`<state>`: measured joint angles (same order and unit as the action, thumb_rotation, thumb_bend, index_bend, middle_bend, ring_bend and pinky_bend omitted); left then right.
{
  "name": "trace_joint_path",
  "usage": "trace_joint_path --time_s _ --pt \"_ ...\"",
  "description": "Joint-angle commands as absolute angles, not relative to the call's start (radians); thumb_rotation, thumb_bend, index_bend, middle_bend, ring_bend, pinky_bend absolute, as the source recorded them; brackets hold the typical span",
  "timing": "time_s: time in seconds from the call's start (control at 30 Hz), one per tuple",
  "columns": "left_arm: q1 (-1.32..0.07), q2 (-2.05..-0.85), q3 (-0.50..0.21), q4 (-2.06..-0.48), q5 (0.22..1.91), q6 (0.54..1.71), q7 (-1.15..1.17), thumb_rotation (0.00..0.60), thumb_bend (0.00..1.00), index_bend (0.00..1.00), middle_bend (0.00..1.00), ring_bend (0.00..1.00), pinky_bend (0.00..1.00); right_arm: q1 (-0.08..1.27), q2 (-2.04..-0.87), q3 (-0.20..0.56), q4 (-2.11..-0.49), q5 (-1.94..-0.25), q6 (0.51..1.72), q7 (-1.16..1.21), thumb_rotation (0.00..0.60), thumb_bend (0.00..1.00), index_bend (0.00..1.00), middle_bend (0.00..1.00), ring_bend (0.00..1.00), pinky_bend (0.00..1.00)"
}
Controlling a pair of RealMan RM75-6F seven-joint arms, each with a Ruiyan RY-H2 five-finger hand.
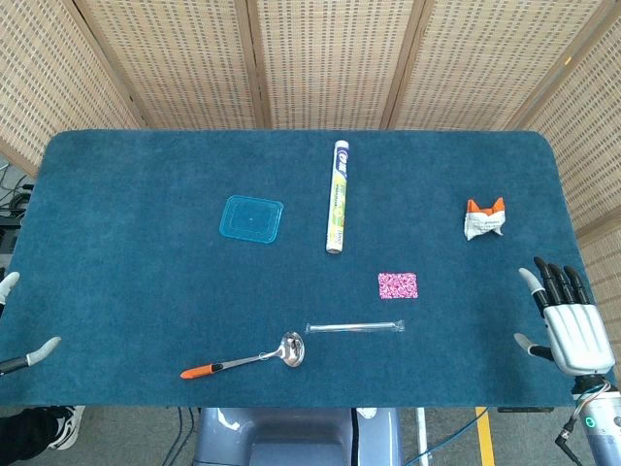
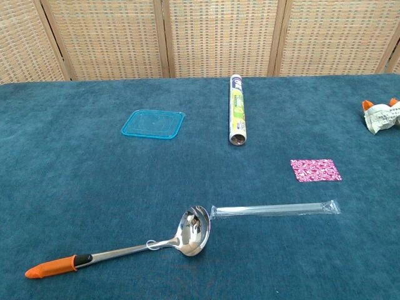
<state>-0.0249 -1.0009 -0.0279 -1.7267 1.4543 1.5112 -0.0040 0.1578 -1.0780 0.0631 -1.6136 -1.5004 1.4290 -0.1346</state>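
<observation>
- Our right hand [image 1: 568,325] hovers spread and empty at the table's [image 1: 126,243] lower right edge
- Our left hand [image 1: 19,330] barely shows at lower left; we cannot tell its state
- The crumpled packet [image 1: 484,219], nearest our right hand, lies at upper right; we judge a slow, level approach best

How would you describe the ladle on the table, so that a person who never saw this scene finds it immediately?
Start from the blue carpeted table and look at its near edge, a little left of the middle. There lies the ladle, its shiny bowl beside the end of a long clear wrapped straw. It is the only metal thing, and its handle ends in an orange grip.
</observation>
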Motion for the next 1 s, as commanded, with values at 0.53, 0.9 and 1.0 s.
trace_joint_path --time_s 0.53,0.9,1.0 --pt "-0.029 -0.999 -0.03 -1.744 1.459 1.506 0.009 0.203 0.0 0.02 0.0 0.0 0.0 0.179 -1.059 0.072 -1.611 -1.549 1.43 -0.085 0.6 0.19 0.09 0.05 0.0 0.0" --pt "-0.022 -0.998 -0.03 -1.743 1.459 1.513 0.003 0.203 0.0 0.02 0.0 0.0 0.0 0.268 -1.063 0.09 -1.6 -1.585 1.336 -0.03 0.6 0.19 0.18 0.18 0.0 0.0" --pt "-0.02 -0.996 -0.03 -1.744 1.46 1.515 0.0 0.202 0.0 0.02 0.0 0.0 0.0 0.302 -1.061 0.092 -1.6 -1.589 1.289 -0.024 0.6 0.19 0.19 0.21 0.0 0.0"
